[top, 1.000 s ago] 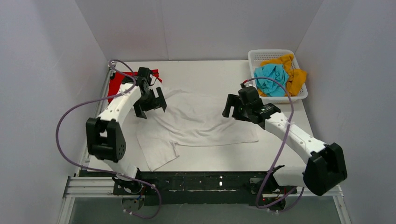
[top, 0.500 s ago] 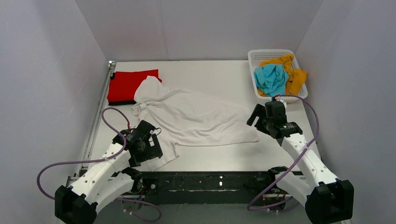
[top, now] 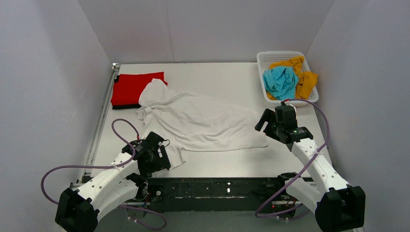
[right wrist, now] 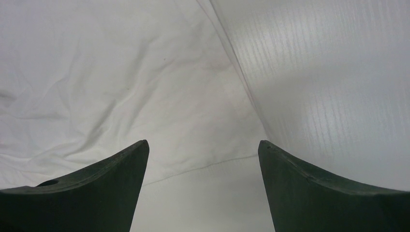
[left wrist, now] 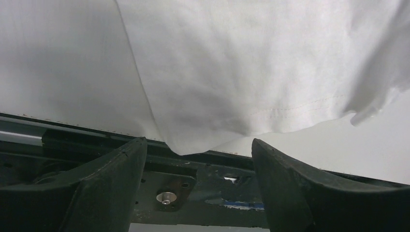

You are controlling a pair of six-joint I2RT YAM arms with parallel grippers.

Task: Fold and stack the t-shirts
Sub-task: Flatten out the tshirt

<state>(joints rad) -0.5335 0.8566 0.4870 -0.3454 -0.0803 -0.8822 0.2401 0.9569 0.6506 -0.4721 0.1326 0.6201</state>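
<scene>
A white t-shirt lies spread and rumpled across the middle of the table. A folded red t-shirt lies on a black one at the back left. Teal-blue and mustard-orange t-shirts are bunched in the basket. My left gripper is open and empty over the white shirt's near-left corner at the table's front edge. My right gripper is open and empty above the shirt's right hem corner.
A white lattice basket stands at the back right. The black mounting rail runs along the table's front edge and shows under the left gripper. White walls close in the left, back and right sides.
One second ago both arms reached over the shirt's middle. They have since pulled back toward the near edge; the left gripper now sits at the near-left corner, the right at the right hem.
</scene>
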